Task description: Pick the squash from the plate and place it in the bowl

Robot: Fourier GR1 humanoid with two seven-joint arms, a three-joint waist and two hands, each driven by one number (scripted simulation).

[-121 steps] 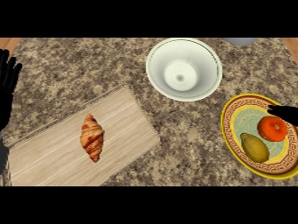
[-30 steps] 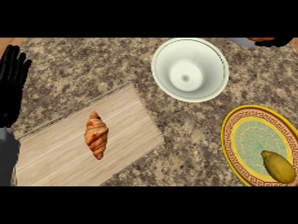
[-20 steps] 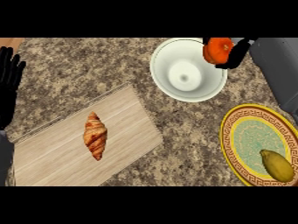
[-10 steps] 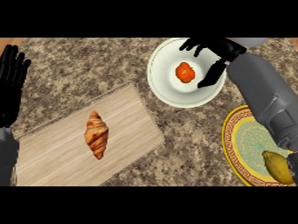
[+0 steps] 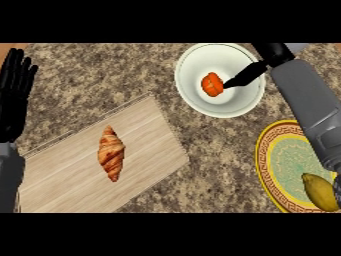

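Note:
The small orange-red squash (image 5: pixel 213 83) lies inside the white bowl (image 5: pixel 195 62) at the counter's back, a little left of the bowl's middle. My right hand (image 5: pixel 270 54) is over the bowl's right rim, open, with a straight black finger (image 5: pixel 242 77) pointing at the squash, its tip right beside it. The grey right forearm (image 5: pixel 317 115) runs from there down to the lower right, across the yellow-rimmed plate (image 5: pixel 265 150) and hiding part of it. My left hand (image 5: pixel 7 97) rests open at the left edge, fingers up.
A yellow-green fruit (image 5: pixel 320 192) lies on the plate's lower right part. A wooden cutting board (image 5: pixel 69 170) with a croissant (image 5: pixel 111 152) on it takes up the lower left of the speckled stone counter (image 5: pixel 106 70).
The right hand brought the squash from the plate over the bowl and let go of it. The squash now lies in the bowl, and the hand has drawn back to the right rim.

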